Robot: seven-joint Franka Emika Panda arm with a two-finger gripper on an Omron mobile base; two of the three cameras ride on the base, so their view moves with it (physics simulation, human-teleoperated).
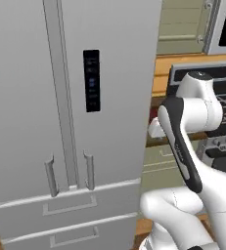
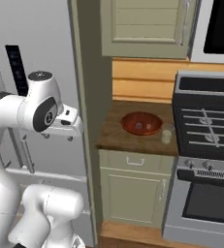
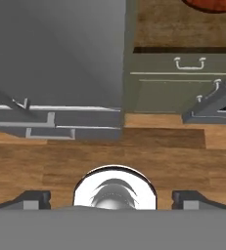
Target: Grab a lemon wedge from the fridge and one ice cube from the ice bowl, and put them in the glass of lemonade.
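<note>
Surface: brown wooden counter (image 2: 128, 138) between fridge side and stove, atop beige cabinet | Items on it: 2 | Item 1: ice bowl (image 2: 141, 123), reddish-brown, round, near counter centre, small pale pieces inside | Item 2: glass of lemonade (image 2: 167, 136), upright, just beside bowl's right rim, near counter's front edge

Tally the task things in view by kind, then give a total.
Fridge: 1
Ice bowl: 1
Glass of lemonade: 1
Ice cubes, faint pale specks in the bowl: about 2
Total: about 5
</note>
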